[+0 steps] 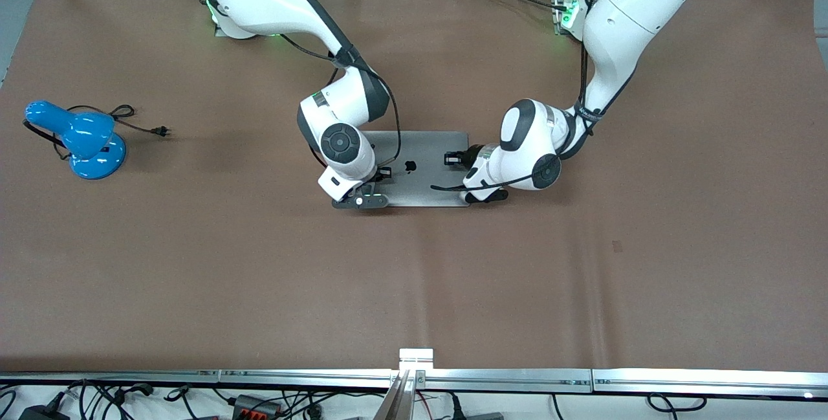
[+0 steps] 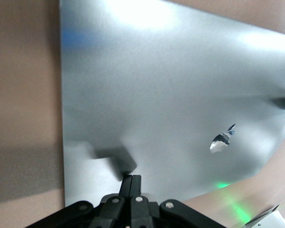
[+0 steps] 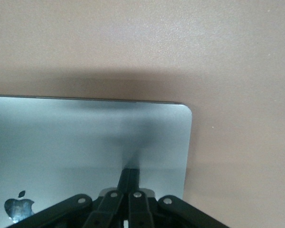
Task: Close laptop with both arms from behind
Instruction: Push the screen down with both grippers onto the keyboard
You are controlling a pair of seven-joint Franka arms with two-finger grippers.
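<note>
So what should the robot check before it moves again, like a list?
1. Laptop lid down flat: ok, only the lid with its logo shows.
2. Left gripper on the lid: ok, fingers shut, tips touching it.
3. Right gripper on the lid: ok, fingers shut, tips touching near a corner.
4. Lid fully latched: cannot tell.
5. Blue lamp out of the way: ok, it sits toward the right arm's end of the table.

Grey laptop [image 1: 420,167] shut flat mid-table

The laptop [image 2: 171,95] lid fills most of the frame, its apple logo [image 2: 222,140] at the right. At the bottom centre, the left gripper [image 2: 131,183] presses its closed fingertips on the lid, brown table [image 2: 21,95] alongside.
</note>
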